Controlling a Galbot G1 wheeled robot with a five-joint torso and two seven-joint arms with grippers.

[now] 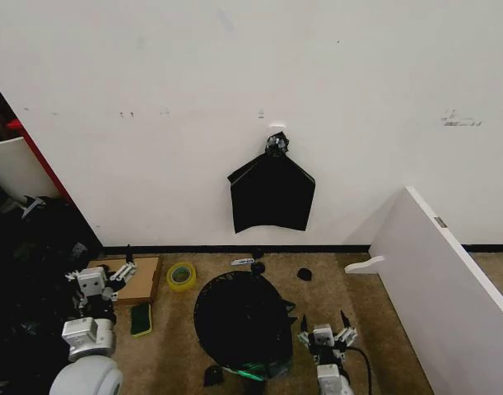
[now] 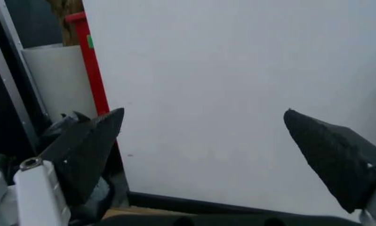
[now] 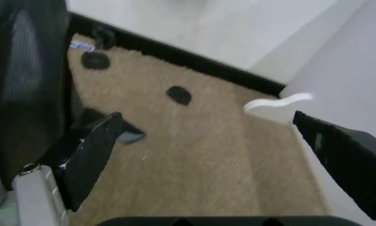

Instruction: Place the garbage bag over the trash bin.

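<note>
Head view: I see the garbage bag [image 1: 243, 321] draping the trash bin — just left of right pincer [image 1: 326, 332].
Right pincer: released, nearer.
Left pincer [image 1: 99, 280]: released, farther off.

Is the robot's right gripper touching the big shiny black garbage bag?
Apart. In the head view the open right gripper sits beside the glossy black garbage bag, carpet showing between them.

No text, label, brand, number or sign can be read in any of the views. The white painted wall [image 1: 235, 74] carries faint grey smudges (no letters can be made out in them), and the small white-and-blue strip [image 1: 242, 262] lying on the tan carpet by the black baseboard is too small to read.
</note>
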